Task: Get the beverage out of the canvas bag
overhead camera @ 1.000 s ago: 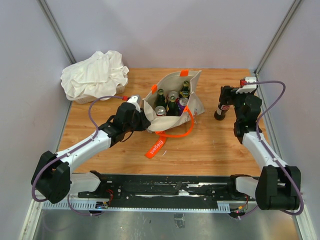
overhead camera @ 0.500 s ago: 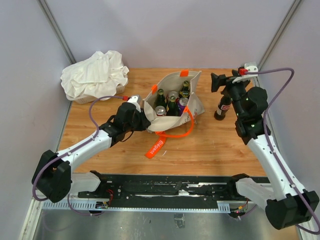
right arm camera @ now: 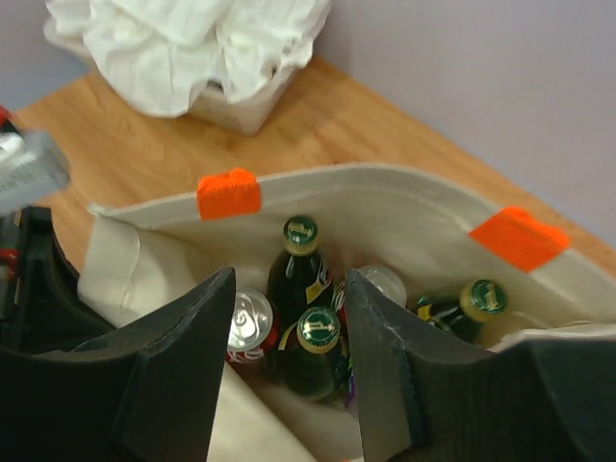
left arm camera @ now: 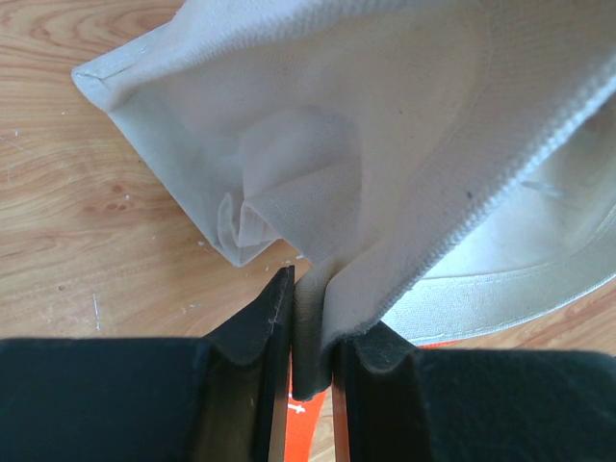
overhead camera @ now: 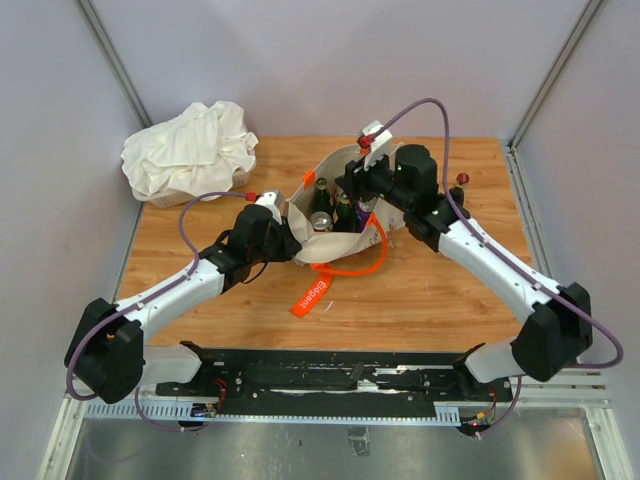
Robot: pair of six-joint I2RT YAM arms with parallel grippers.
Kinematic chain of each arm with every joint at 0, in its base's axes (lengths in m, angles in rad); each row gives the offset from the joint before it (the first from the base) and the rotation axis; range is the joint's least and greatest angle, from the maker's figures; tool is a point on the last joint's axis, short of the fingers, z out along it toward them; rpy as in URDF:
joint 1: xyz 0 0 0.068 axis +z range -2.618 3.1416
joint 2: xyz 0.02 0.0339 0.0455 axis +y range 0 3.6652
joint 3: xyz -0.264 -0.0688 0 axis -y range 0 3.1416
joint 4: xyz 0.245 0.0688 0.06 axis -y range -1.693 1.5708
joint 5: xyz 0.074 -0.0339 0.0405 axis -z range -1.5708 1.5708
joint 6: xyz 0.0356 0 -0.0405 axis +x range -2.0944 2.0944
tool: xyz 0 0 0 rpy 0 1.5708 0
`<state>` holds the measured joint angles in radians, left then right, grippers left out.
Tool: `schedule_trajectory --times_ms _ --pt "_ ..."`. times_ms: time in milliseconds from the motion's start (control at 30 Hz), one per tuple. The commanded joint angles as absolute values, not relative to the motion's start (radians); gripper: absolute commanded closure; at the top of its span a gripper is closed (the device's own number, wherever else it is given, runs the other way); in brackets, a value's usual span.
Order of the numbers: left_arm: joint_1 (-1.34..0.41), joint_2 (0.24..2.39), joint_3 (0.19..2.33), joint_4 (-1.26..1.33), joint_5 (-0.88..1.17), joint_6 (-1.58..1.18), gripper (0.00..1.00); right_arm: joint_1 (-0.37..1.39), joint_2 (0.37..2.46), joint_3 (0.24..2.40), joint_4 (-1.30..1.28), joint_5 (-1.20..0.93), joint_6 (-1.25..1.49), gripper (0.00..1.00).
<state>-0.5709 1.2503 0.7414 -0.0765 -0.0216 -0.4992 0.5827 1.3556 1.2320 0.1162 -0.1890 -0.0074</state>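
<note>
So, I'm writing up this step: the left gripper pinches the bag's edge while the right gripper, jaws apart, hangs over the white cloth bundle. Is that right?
Not quite. The right gripper, jaws apart, hangs over the bottles in the open bag, not over the cloth bundle; the right wrist view shows it. The left gripper does pinch the bag's edge.

**Your two arms: white shells, black joints, purple cables**

You have a matched pair: the left arm (overhead camera: 180, 290) and the right arm (overhead camera: 490, 262) both wear glossy white shells between bulky black joint housings. A purple cable (overhead camera: 428, 103) arcs off each wrist, beside a small white camera block (overhead camera: 375, 132) with a red tag (overhead camera: 364, 143). Your left gripper (left arm camera: 310, 289) has matte black, wedge-shaped fingers (left arm camera: 245, 375). Your right gripper (right arm camera: 287, 289) has the same black fingers (right arm camera: 178, 375) with flat, angled faces.
</note>
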Motion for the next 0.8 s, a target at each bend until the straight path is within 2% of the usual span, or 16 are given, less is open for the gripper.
schedule_trajectory --times_ms 0,167,767 --pt "-0.565 1.277 0.731 -0.142 -0.034 -0.491 0.8 0.596 1.444 1.262 0.098 -0.275 0.001 0.49" --pt "-0.565 1.279 0.735 -0.132 -0.032 -0.498 0.79 0.596 1.507 1.243 0.13 -0.256 -0.001 0.43" --pt "-0.565 1.298 0.759 -0.148 -0.031 -0.489 0.77 0.593 1.615 1.197 0.165 -0.145 -0.037 0.37"
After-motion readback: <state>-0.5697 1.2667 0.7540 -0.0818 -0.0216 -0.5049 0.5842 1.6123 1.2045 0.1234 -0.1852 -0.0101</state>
